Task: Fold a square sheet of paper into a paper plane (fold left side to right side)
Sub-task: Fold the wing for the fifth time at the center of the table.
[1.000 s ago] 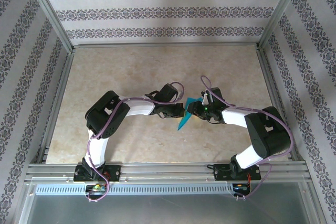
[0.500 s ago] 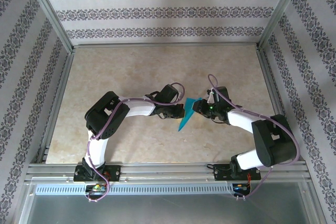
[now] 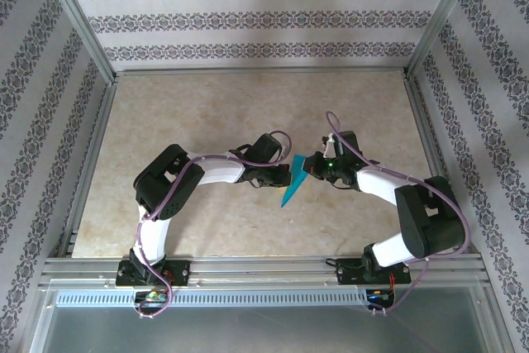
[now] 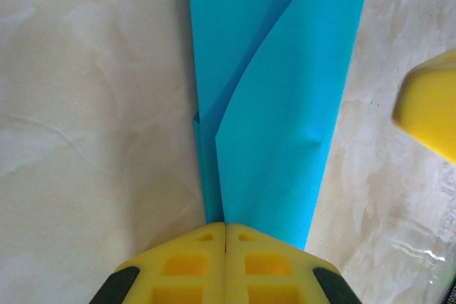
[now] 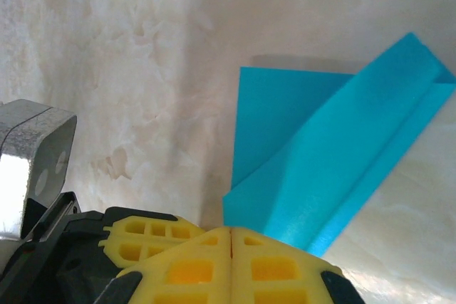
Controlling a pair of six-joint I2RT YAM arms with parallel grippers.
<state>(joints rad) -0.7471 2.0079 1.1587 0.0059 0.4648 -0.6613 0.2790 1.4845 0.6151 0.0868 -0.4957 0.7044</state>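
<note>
Both claws meet mid-table. The left gripper (image 4: 226,229) has its yellow fingers pressed flat together, and the creased edge of the teal-blue paper plane (image 4: 278,105) runs straight into their seam, fanning out ahead of the tips over the marbled tabletop (image 3: 207,113). Opposite, the right gripper (image 5: 231,233) is also closed tight, hovering clear of the plane's near corner, with the layers spreading up and to its right. From above, the plane's sharp point trails below the two claws.
</note>
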